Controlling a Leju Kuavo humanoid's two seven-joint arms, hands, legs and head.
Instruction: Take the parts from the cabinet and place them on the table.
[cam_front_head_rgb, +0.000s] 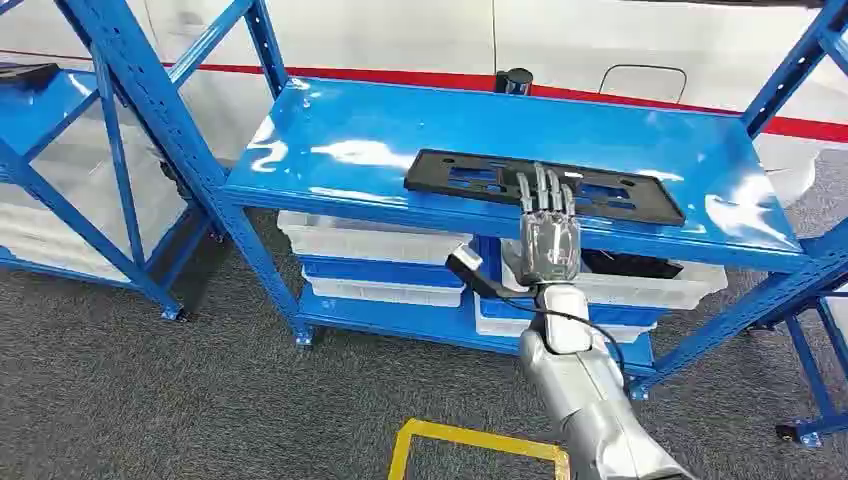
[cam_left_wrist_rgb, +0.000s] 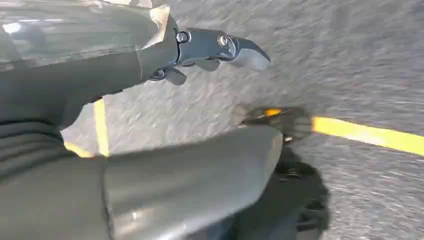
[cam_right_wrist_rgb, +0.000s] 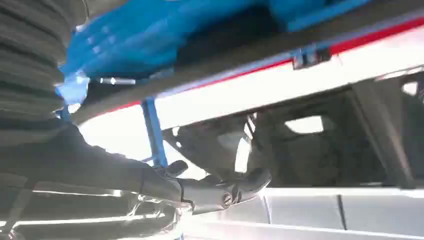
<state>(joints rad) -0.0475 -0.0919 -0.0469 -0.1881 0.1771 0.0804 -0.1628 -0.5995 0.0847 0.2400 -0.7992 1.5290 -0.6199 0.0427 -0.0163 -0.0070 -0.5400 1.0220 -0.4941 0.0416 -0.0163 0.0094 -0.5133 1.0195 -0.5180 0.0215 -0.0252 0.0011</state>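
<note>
A flat black part (cam_front_head_rgb: 470, 180) with cut-outs lies on the top of the blue cabinet shelf (cam_front_head_rgb: 340, 140), near its front edge. My right hand (cam_front_head_rgb: 548, 235) reaches up from below, and its straight fingers (cam_front_head_rgb: 545, 192) lie on the middle of the part's front edge. In the right wrist view the right hand (cam_right_wrist_rgb: 215, 190) shows a thumb and fingers apart with nothing between them, close to the dark part (cam_right_wrist_rgb: 310, 150). My left hand (cam_left_wrist_rgb: 210, 50) hangs over the grey floor, holding nothing.
White bins (cam_front_head_rgb: 370, 240) stand on the lower shelves, and one bin at the right (cam_front_head_rgb: 700, 283) holds dark parts. A second blue rack (cam_front_head_rgb: 60, 150) stands at the left. A yellow floor marking (cam_front_head_rgb: 470, 440) lies in front of me. A small black cylinder (cam_front_head_rgb: 517, 80) stands at the shelf's back.
</note>
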